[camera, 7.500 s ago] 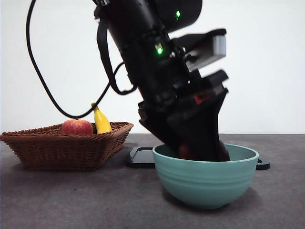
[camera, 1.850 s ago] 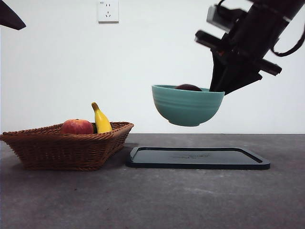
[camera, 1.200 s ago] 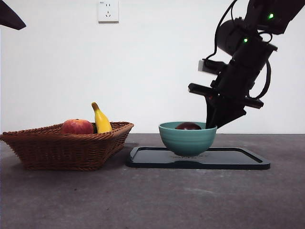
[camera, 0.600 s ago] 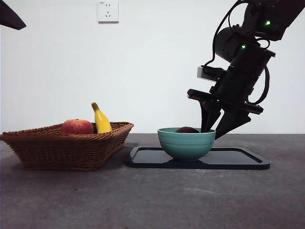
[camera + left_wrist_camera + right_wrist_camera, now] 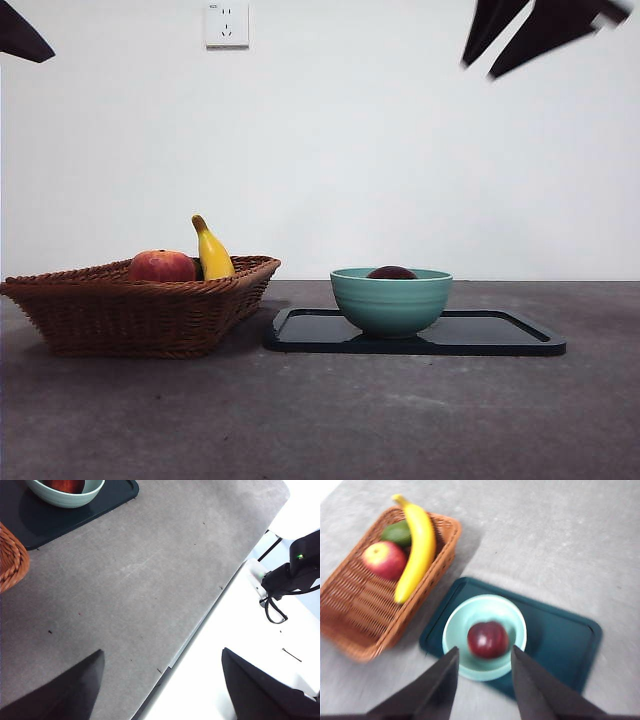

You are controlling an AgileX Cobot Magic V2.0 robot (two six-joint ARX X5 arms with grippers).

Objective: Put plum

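Plum point(image 5: 488, 639): sitting inside the teal bowl point(image 5: 391, 300); dark maroon and glossy; only its top is peeking over the rim in the front view; nothing is touching it
Bowl: standing upright on the dark tray point(image 5: 500, 335), toward the tray's end nearer the basket
Tray: lying flat on the grey worktop point(image 5: 320, 420), just beside the wicker basket point(image 5: 140, 310)
Basket: holding a red apple point(image 5: 161, 266), a yellow banana point(image 5: 212, 250) and, in the right wrist view, a green fruit point(image 5: 397, 532) tucked behind the banana
Right claw point(image 5: 481, 660): hanging high above the bowl, well apart from it; its two jaws are standing apart with nothing between them; in the front view it is showing only as two dark tips at the top right corner
Left claw point(image 5: 160, 672): hovering off to the side, over the worktop's edge, far from the tray; its jaws are spread wide and holding nothing
Wall: carrying a white socket point(image 5: 227, 22) above the basket
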